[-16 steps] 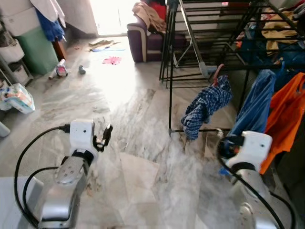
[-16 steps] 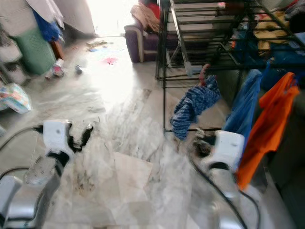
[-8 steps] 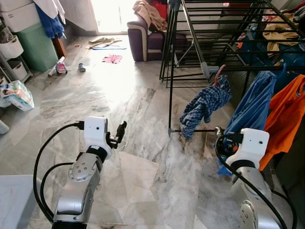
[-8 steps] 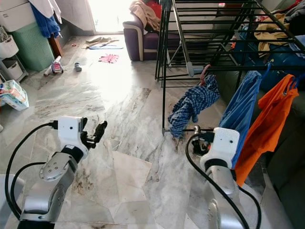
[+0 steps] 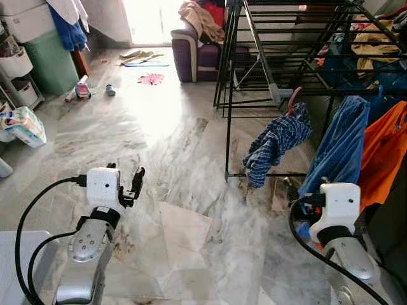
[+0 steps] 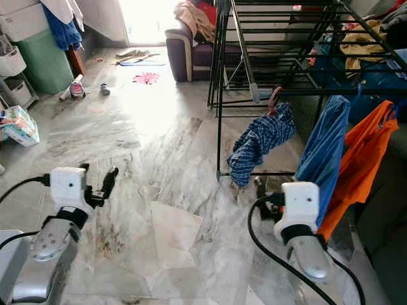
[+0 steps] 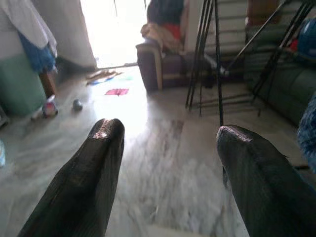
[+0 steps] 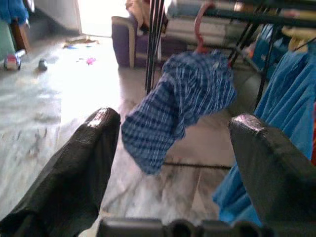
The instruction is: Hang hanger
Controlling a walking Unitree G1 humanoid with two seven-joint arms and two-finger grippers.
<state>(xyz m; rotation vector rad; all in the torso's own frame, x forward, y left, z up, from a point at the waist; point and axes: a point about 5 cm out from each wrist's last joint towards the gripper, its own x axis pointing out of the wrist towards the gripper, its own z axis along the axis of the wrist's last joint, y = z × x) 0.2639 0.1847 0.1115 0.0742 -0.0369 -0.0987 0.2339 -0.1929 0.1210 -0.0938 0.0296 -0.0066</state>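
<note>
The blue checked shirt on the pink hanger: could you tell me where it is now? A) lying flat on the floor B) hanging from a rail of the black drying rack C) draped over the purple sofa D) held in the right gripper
B: the blue checked shirt hangs by its pink hanger from the black drying rack, clear of the open right gripper.

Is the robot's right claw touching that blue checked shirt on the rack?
Apart. In the right wrist view the right gripper is open, and bare floor shows between its black fingers and the checked shirt, which hangs beyond them on a pink hanger.
</note>
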